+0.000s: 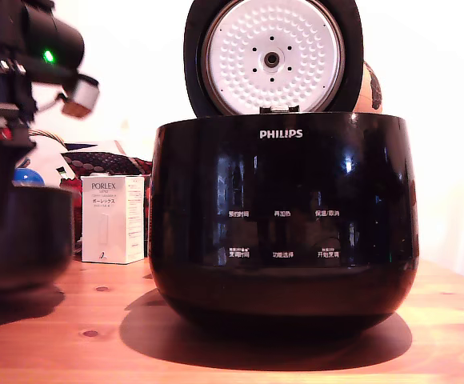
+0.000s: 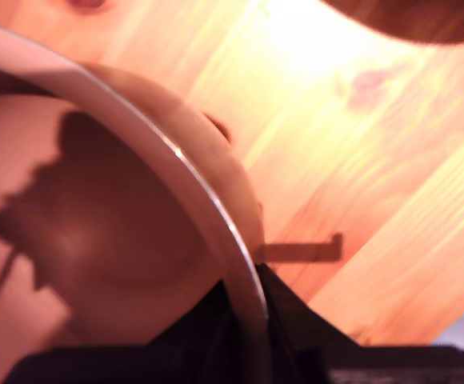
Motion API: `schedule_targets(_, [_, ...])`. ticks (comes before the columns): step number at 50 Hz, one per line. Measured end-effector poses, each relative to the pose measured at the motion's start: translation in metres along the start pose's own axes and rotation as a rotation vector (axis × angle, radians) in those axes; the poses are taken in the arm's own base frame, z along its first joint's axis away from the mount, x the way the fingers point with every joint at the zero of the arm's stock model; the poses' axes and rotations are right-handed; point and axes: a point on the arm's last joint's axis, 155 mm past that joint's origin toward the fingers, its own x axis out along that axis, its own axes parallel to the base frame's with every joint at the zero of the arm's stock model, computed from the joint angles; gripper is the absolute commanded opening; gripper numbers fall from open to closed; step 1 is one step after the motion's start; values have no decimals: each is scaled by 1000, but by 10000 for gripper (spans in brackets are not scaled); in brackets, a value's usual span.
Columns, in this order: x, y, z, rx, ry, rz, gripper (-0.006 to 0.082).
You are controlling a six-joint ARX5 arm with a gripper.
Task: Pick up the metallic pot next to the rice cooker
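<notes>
The metallic pot [image 1: 20,232] is a dark bowl at the exterior view's left edge, beside the rice cooker [image 1: 284,216], a glossy black PHILIPS body with its lid [image 1: 272,56] raised. My arm [image 1: 12,88] comes down onto the pot's rim from above. In the wrist view the pot's thin silvery rim [image 2: 204,192] runs between the two dark fingers [image 2: 296,332], one inside the wall and one outside. My gripper [image 2: 252,316] is shut on that rim with no gap showing. Whether the pot rests on the table or hangs just above it is unclear.
A white PORLEX box [image 1: 112,220] stands behind, between pot and cooker. Red and dark clutter [image 1: 104,162] lies further back. The wooden table [image 1: 280,356] stretches forward in front of the cooker, and bare wood [image 2: 360,160] shows beside the pot.
</notes>
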Motion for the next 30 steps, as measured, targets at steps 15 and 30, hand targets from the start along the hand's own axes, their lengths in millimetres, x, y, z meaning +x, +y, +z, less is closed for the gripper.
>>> schedule_targets(15, [-36,-21,-13,55,36,34,-20])
schedule_targets(30, [-91,-18,27,58,-95,139,-21])
